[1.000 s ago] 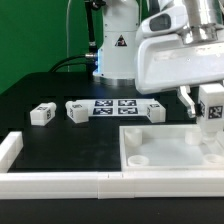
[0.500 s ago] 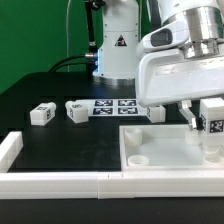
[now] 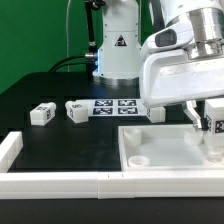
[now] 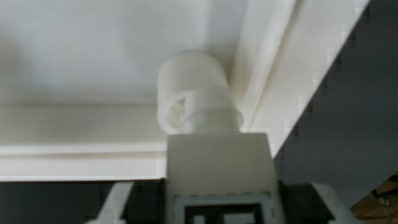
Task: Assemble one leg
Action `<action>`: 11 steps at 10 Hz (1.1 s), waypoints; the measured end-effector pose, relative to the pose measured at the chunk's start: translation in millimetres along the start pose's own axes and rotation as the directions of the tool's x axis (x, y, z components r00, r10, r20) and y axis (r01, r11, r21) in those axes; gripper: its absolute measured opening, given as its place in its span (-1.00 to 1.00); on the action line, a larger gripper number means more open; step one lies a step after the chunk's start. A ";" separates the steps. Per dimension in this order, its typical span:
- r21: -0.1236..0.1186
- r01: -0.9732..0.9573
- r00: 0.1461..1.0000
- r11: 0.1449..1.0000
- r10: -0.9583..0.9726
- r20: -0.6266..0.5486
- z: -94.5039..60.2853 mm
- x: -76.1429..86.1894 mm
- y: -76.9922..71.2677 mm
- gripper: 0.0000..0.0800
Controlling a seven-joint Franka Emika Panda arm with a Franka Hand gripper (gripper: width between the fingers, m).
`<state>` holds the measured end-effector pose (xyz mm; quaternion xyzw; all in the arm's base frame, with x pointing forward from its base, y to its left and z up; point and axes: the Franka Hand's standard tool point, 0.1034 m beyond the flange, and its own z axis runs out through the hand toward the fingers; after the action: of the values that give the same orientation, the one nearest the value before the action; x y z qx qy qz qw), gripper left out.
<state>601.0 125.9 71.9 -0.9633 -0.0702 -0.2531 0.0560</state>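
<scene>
Gripper [image 3: 212,116] closed on leg [image 3: 217,126], flat sides (judged light, rigid, slick plastic), near surface [image 3: 70,145] edge, the exterior view's right.

- Held leg [image 3: 214,120] [image 4: 206,100], a white block, hangs upright over the tray [image 3: 175,160] at its corner on the exterior view's right. Its tag faces the exterior camera, and its round end points down just inside the tray's raised rim.
- First loose leg [image 3: 41,114] and second loose leg [image 3: 77,110] lie near each other, well apart from the tray on the exterior view's left.
- Third loose leg [image 3: 158,114] sits just behind the tray's far rim, partly hidden.
</scene>
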 end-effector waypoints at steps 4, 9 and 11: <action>0.001 0.011 1.000 1.000 -0.011 -0.002 1.7 3.9 1.0 -0.27; -0.007 -0.001 1.000 1.000 0.001 -0.007 2.4 4.2 9.6 -0.27; -0.009 0.001 1.000 1.000 -0.001 -0.004 6.5 -0.4 11.0 -0.27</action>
<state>605.6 116.0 65.3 -0.9630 -0.0696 -0.2552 0.0517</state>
